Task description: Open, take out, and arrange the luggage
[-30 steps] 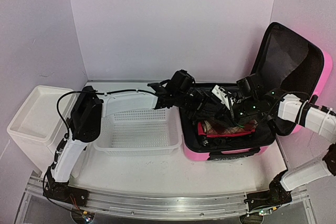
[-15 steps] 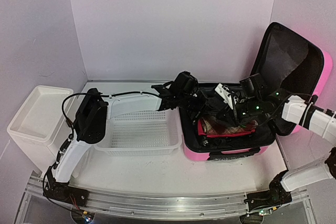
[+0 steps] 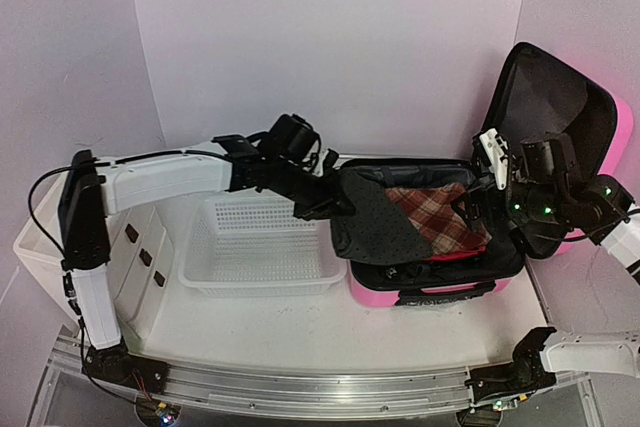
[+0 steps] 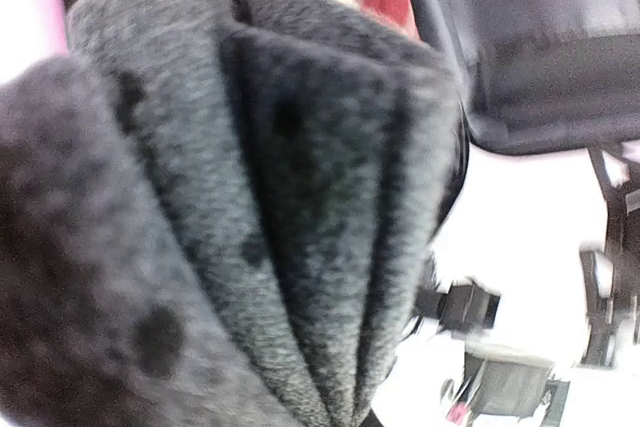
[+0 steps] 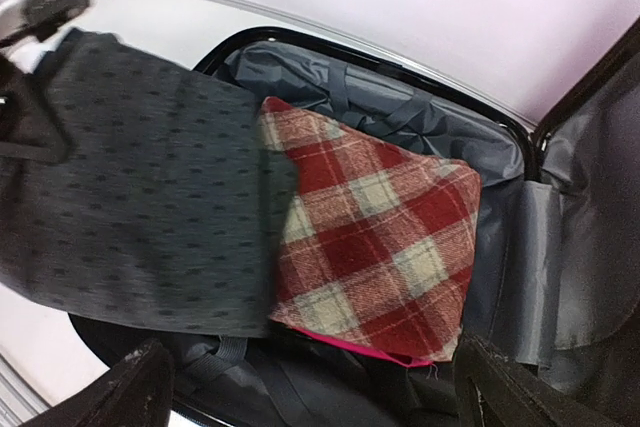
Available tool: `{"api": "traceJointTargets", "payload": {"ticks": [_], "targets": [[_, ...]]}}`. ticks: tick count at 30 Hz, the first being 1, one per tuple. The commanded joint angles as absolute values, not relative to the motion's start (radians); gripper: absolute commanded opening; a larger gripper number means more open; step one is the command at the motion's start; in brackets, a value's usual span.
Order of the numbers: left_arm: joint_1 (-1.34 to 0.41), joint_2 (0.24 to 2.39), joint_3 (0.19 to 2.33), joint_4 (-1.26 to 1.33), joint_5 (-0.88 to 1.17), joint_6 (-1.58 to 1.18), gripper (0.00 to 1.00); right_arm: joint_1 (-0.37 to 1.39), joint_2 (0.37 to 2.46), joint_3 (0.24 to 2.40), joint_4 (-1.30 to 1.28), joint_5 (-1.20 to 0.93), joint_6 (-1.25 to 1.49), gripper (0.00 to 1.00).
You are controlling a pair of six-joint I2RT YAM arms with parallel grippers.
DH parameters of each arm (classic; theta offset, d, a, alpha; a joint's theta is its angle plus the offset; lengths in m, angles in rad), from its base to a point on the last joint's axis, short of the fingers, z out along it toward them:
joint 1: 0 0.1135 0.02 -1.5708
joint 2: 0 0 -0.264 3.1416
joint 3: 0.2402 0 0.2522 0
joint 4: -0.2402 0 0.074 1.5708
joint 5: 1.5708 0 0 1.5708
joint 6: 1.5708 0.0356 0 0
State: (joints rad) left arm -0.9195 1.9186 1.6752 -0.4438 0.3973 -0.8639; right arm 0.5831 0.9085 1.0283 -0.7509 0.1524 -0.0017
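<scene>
The pink luggage [image 3: 372,296] lies open at the right, its black-lined lid [image 3: 548,107] propped up. My left gripper [image 3: 325,209] is shut on a grey dotted cloth [image 3: 382,219] and holds it over the case's left edge. That cloth [image 4: 250,197] fills the left wrist view and hides the fingers. A red plaid cloth [image 3: 440,212] lies in the case, half under the grey one. My right gripper [image 3: 478,192] hovers open over the case's right side. In its wrist view the right gripper [image 5: 320,397] is above the plaid cloth [image 5: 370,237], with a pink item [image 5: 400,355] beneath.
A white mesh basket [image 3: 262,247] stands just left of the case, under my left forearm. A white drawer unit [image 3: 45,237] sits at the far left. Walls close in behind and on both sides.
My left gripper shut on the grey cloth and drew it up and to the left out of the case. My right gripper opened, let go and pulled back to the right.
</scene>
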Motion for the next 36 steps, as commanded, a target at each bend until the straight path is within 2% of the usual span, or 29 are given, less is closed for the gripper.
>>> {"api": "traceJointTargets", "payload": {"ticks": [1,6,12,16,20,36], "targets": [[-0.823,1.728,1.497,-0.544,0.509,-0.649,0.00,0.583,0.891,1.083,-0.804,0.166,0.075,0.98],[-0.705,1.617,1.364,-0.620,0.456,-0.505,0.00,0.583,0.914,1.114,-0.815,0.119,0.095,0.98],[-0.605,1.653,1.357,-0.676,0.453,-0.366,0.00,0.583,0.944,1.133,-0.829,0.078,0.113,0.98],[-0.591,1.689,1.354,-0.708,0.428,-0.307,0.00,0.583,0.937,1.134,-0.841,0.080,0.115,0.98],[-0.569,1.741,1.346,-0.726,0.490,-0.300,0.00,0.584,0.933,1.137,-0.849,0.084,0.114,0.98],[-0.563,1.806,1.285,-0.738,0.280,-0.282,0.00,0.583,0.945,1.137,-0.866,0.080,0.103,0.98]]}}
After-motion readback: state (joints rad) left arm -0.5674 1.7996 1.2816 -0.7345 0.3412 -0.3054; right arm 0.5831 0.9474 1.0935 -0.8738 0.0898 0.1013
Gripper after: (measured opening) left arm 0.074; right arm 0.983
